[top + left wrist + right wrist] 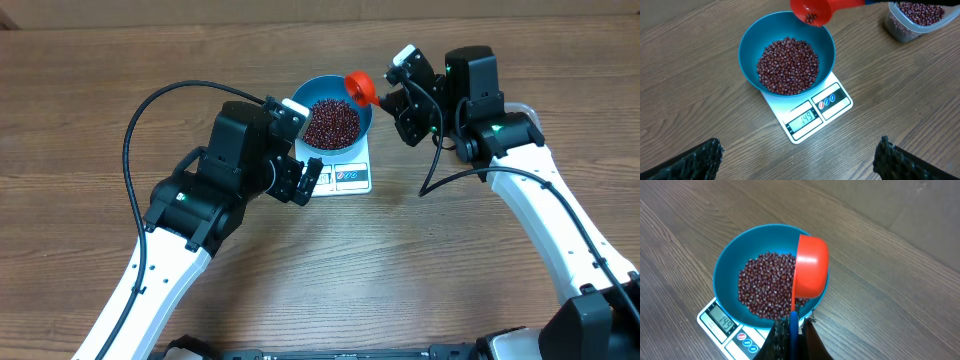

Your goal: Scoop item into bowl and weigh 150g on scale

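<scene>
Beneath the right jaws' scoop sits the bowl, apparently untouched.

Wood-grain table bearing a scale and a tub
The brown planked top carries the small white square scale flat near its middle, with the display window and label panel along the scale's front edge. The clear plastic tub stands on bare wood off to the scale's right, apart from it

Before you, a brown wood-grain table fills the overhead view under even light that casts only soft shadows; a paler tan strip runs along its far edge.
</scene>
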`<state>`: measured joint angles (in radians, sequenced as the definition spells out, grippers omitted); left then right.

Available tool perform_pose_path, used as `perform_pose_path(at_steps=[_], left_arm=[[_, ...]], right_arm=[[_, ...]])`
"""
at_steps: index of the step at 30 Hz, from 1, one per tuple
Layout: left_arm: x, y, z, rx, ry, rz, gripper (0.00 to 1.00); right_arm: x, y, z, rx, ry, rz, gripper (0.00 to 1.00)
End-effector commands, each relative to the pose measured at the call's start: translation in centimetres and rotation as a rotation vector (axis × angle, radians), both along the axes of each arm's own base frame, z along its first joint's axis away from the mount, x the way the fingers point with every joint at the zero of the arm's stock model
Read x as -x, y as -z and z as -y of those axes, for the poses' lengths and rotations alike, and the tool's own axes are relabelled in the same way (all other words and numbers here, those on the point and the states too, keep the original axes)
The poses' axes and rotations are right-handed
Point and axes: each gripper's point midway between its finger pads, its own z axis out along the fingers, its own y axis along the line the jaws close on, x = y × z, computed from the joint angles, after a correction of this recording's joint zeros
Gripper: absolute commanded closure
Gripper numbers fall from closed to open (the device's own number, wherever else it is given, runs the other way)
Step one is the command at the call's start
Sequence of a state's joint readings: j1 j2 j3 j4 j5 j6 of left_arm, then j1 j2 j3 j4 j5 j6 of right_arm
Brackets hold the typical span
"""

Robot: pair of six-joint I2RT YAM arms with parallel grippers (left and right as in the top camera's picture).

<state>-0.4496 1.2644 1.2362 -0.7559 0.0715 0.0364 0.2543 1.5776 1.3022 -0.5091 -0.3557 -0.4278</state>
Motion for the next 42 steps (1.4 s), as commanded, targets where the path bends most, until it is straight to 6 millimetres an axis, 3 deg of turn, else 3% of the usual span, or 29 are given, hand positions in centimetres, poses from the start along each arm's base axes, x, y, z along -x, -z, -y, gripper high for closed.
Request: perform_pose_path(at_steps=[1, 5, 16, 30, 35, 42], left_arm=[[0.0, 0.4, 0.0, -0.010, 0.012, -0.006, 0.00], [0.0, 0.4, 0.0, -0.010, 0.012, -0.006, 0.00], [0.0, 0.4, 0.0, -0.010, 0.012, -0.006, 0.00], [0.0, 0.4, 0.0, -0.010, 0.012, -0.006, 0.00], [0.0, 0.4, 0.0, -0.010, 0.012, -0.006, 0.00], [0.0, 0.4, 0.0, -0.010, 0.012, -0.006, 0.00]], right_arm=[[-0.2, -1.2, -0.7, -0.018, -0.018, 0.023, 0.96], [-0.6, -0.8, 0.2, 0.041, 0.018, 0.038, 0.96], [-0.3, -1.2, -0.7, -0.014, -0.004, 0.023, 0.96], [0.9, -2.3, -1.9, -0.294, 0.047, -0.177, 0.97], [0.9, -3.2, -0.6, -0.415, 0.058, -0.248, 0.96], [0.2, -4.4, 4.1, -0.476, 0.124, -0.240, 0.96]])
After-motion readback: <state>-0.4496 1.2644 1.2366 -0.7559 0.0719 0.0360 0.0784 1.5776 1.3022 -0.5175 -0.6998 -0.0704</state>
